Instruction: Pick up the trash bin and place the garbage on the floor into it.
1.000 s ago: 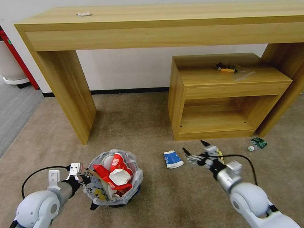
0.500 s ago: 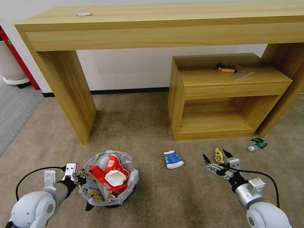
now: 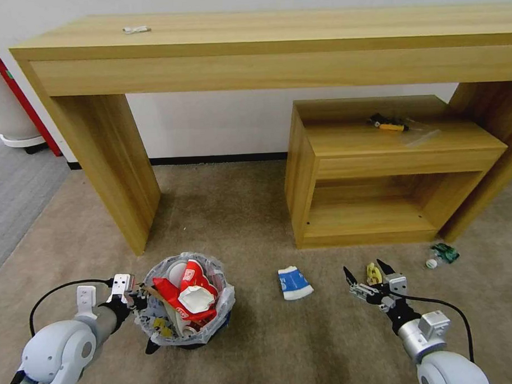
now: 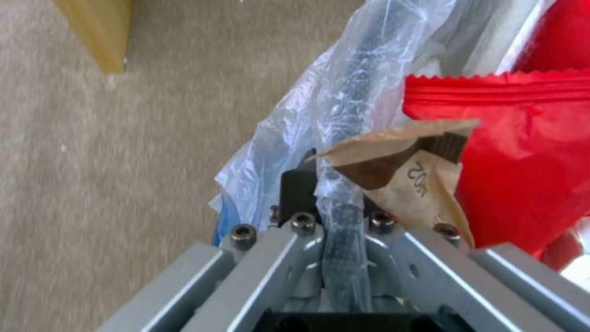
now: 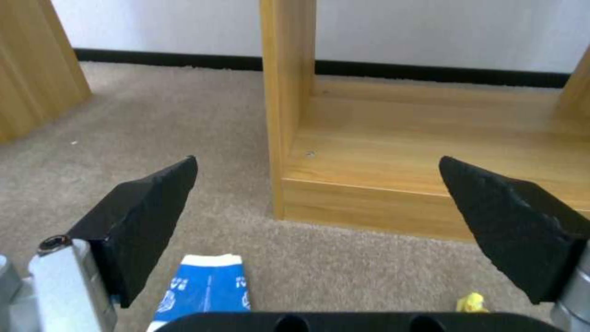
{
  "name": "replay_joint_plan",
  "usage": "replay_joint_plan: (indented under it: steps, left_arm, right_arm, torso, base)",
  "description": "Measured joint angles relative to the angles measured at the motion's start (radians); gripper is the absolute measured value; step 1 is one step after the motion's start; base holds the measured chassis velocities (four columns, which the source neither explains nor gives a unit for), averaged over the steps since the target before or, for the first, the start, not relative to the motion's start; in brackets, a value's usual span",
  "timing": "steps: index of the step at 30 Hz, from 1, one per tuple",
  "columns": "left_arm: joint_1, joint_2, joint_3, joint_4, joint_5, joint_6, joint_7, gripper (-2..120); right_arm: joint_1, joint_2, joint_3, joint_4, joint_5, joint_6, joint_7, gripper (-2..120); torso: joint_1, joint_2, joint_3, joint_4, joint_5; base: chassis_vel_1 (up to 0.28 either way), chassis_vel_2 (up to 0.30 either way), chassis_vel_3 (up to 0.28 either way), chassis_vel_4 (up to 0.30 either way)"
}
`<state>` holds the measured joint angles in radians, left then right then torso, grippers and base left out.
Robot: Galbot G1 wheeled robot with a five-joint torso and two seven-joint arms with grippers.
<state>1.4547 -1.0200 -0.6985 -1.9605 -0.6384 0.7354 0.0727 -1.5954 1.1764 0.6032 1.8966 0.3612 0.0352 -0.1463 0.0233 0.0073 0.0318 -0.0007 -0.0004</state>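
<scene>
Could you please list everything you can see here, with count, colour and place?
bin: 1, black with clear liner, on the carpet at front left, full of litter
carton: 1, blue-white, on the carpet right of the bin
yellow wrapper: 1, on the carpet beyond the right gripper's fingers
green bottle: 1, on the carpet at the cabinet's right corner
desk: 1, wooden, against the wall
cabinet: 1, wooden, under the desk at right
bagged tool: 1, yellow-black, on the cabinet
left gripper: shut on the bin's rim
right gripper: open, well above the carpet
</scene>
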Motion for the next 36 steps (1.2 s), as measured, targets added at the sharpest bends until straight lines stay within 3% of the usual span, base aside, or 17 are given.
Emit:
replay_joint_plan:
  steps: [7, 10, 11, 12, 17, 19, 22, 25, 36]
  left_arm:
    - [-0.018, -0.001, 0.000, 0.001, -0.009, 0.000, -0.006, 0]
    - [-0.037, 0.001, 0.003, 0.011, -0.024, 0.000, -0.016, 0]
    - [-0.050, 0.007, 0.015, 0.016, -0.035, 0.000, -0.023, 0]
    - [-0.050, 0.007, 0.015, 0.016, -0.035, 0.000, -0.023, 0]
    - [-0.083, 0.030, 0.034, 0.037, -0.053, 0.000, -0.025, 0]
    - [-0.085, 0.033, 0.035, 0.040, -0.055, 0.000, -0.025, 0]
    - [-0.093, 0.056, 0.035, 0.053, -0.067, 0.000, -0.019, 0]
    - [-0.090, 0.075, 0.032, 0.057, -0.074, 0.000, -0.016, 0]
    - [-0.077, 0.099, 0.035, 0.038, -0.085, 0.000, -0.016, 0]
  right_arm:
    - [0.070, -0.030, -0.048, -0.105, 0.060, -0.073, -0.001, 100]
    - [0.188, -0.056, -0.135, -0.288, 0.091, -0.104, -0.032, 100]
    - [0.264, -0.058, -0.207, -0.396, 0.108, -0.119, -0.039, 100]
    - [0.264, -0.058, -0.207, -0.396, 0.108, -0.119, -0.039, 100]
    - [0.413, -0.020, -0.345, -0.540, 0.127, -0.159, -0.036, 100]
    - [0.426, -0.014, -0.356, -0.553, 0.127, -0.161, -0.035, 100]
    - [0.489, 0.021, -0.412, -0.623, 0.132, -0.180, -0.027, 88]
    - [0.535, 0.050, -0.448, -0.693, 0.141, -0.198, -0.015, 81]
    - [0.609, 0.094, -0.478, -0.848, 0.140, -0.174, 0.015, 77]
  torso:
    - [0.000, 0.000, 0.000, -0.0002, 0.0004]
    - [0.000, 0.000, 0.000, 0.0001, 0.0004]
    - [0.000, 0.000, 0.000, 0.0002, 0.0003]
    - [0.000, 0.000, 0.000, 0.0002, 0.0003]
    - [0.000, 0.000, 0.000, 0.0000, 0.0001]
    - [0.000, 0.000, 0.000, 0.0004, 0.0001]
    - [0.000, 0.000, 0.000, 0.0000, 0.0001]
    - [0.000, 0.000, 0.000, 0.0000, 0.0000]
    - [0.000, 0.000, 0.000, -0.0002, 0.0000]
  base:
    - [-0.061, 0.059, 0.056, -0.058]
    - [0.000, 0.000, 0.000, 0.000]
    - [0.000, 0.000, 0.000, 0.000]
    - [0.000, 0.000, 0.000, 0.000]
    - [0.000, 0.000, 0.000, 0.000]
    - [0.000, 0.000, 0.000, 0.000]
    - [0.000, 0.000, 0.000, 0.000]
    - [0.000, 0.000, 0.000, 0.000]
    - [0.000, 0.000, 0.000, 0.000]
